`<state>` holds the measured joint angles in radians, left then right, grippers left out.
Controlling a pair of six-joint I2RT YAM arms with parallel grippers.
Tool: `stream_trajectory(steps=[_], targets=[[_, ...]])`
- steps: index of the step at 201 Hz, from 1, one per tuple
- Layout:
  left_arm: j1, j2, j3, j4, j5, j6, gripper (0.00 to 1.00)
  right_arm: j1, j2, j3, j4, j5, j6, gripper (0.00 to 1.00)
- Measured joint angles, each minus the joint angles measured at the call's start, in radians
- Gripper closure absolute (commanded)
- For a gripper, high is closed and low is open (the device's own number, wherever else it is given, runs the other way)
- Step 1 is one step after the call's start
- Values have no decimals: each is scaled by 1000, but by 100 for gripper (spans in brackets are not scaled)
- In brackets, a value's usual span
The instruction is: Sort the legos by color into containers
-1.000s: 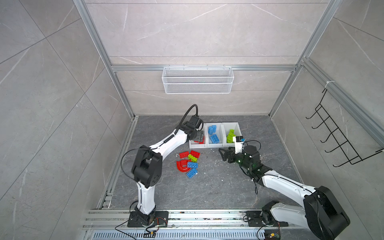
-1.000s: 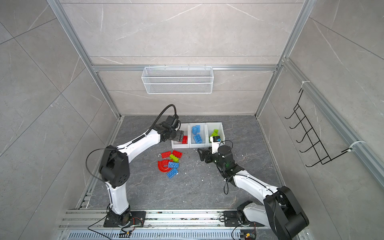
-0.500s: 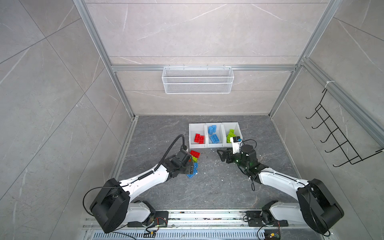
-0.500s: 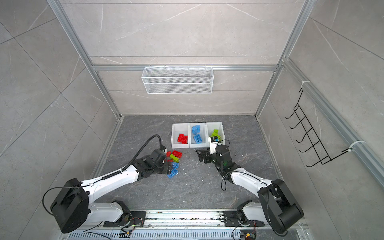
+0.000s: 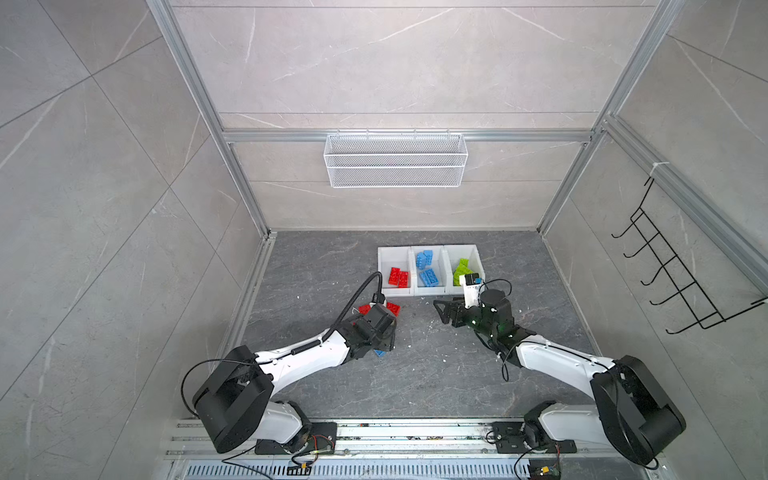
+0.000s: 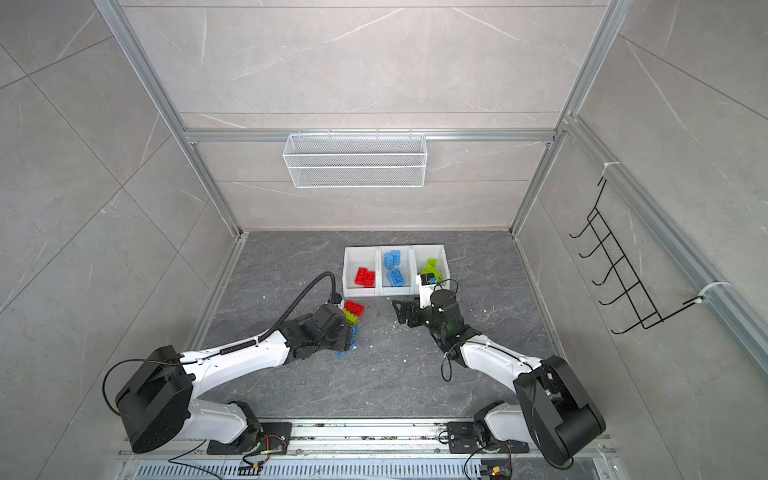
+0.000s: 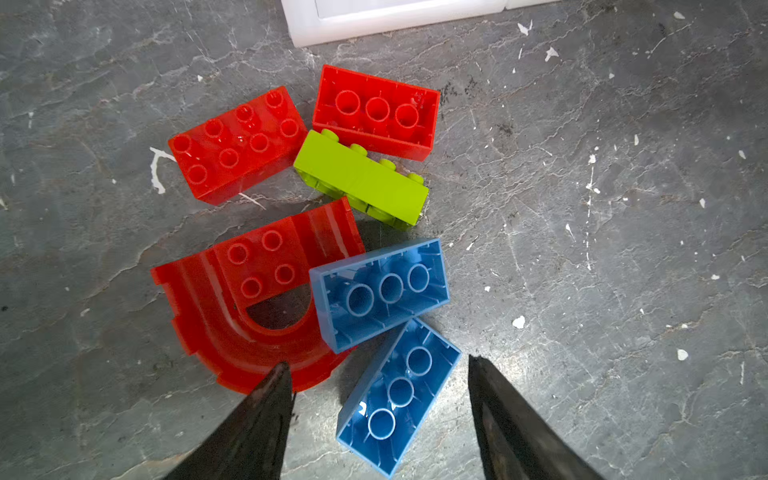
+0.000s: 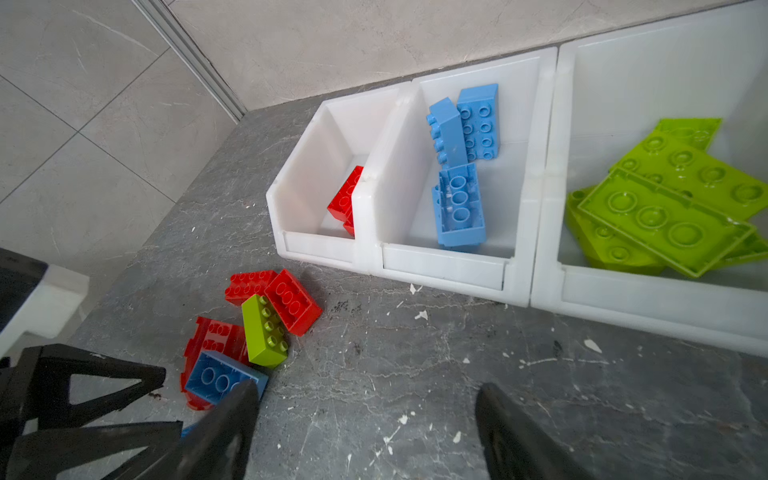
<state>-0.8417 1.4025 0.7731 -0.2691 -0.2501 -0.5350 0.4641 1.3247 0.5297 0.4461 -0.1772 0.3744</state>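
My left claw (image 7: 378, 362) stands open astride a blue lego (image 7: 399, 399); from above, the containers (image 5: 411, 259) lie at its one o'clock. My right claw (image 8: 368, 385) gapes empty. My left arm (image 5: 307, 357) hides most loose legos (image 6: 354, 307).

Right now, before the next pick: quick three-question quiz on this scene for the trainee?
1. Multiple choice: which of the bins holds the blue bricks? A left, B middle, C right.
2. True or false: the right claw holds a brick.
3. Count: how many red pieces lie loose on the floor?

Key
1. B.
2. False: its jaws stand apart with nothing between them.
3. Three: two bricks and the arch.
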Motion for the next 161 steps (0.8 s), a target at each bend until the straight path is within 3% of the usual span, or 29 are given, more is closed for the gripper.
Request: stream_trajectory(steps=[59,86,124,161], targets=[[-3,137,47,76,111,0,37,0,9,12,0,0,0,16],[-51,206,114,86,137,12,38,0,9,12,0,1,0,16],[-154,242,265,58,110,30,36,0,9,16,-8,0,-1,16],[-141,185,276,-16,5,47,34,8,25,74,-84,-14,-5,15]])
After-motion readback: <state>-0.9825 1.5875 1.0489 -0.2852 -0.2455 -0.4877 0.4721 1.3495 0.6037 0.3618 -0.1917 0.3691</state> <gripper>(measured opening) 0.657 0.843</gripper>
